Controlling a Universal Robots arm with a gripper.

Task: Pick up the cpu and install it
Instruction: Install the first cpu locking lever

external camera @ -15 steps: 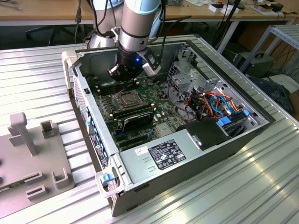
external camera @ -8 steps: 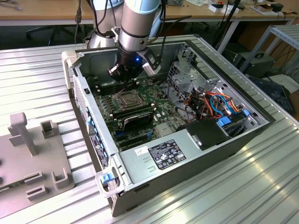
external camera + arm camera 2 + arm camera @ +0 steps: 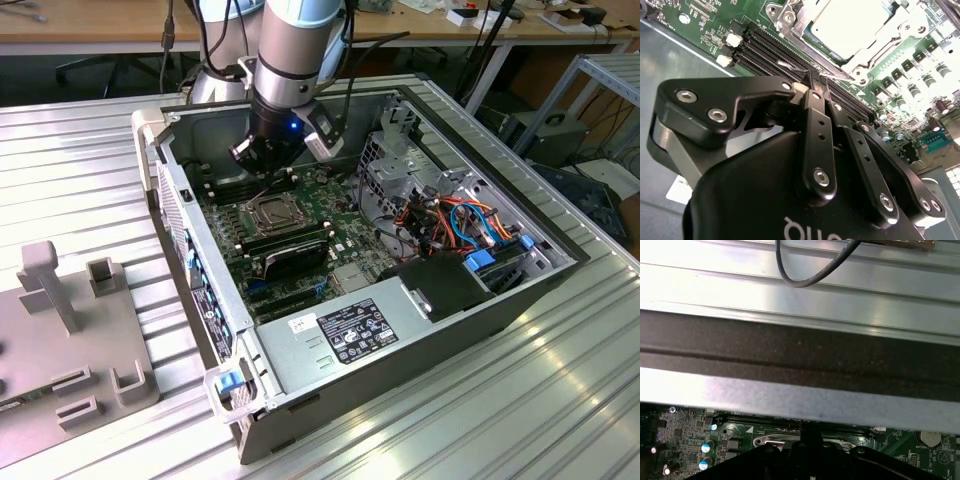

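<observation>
The cpu (image 3: 847, 22) is a pale flat square lying inside the hinged metal socket frame (image 3: 805, 20) on the green motherboard (image 3: 300, 200). In the exterior view the socket (image 3: 272, 212) sits just in front of my gripper (image 3: 268, 172), which reaches down into the open computer case. My gripper (image 3: 816, 82) is shut, its two black fingers (image 3: 812, 130) pressed side by side. Their tips rest at the socket's edge, beside the thin wire lever (image 3: 790, 65). Nothing shows held between them. In the first wrist view the gripper's dark body (image 3: 810, 460) is just above the board.
Black memory slots (image 3: 770, 47) run beside the socket. A power supply (image 3: 350, 335), coloured cables (image 3: 450, 215) and a drive cage (image 3: 400, 165) fill the case's right. The case wall (image 3: 800, 355) rises close behind the gripper. A grey fixture plate (image 3: 60, 340) lies on the ribbed table to the exterior view's left.
</observation>
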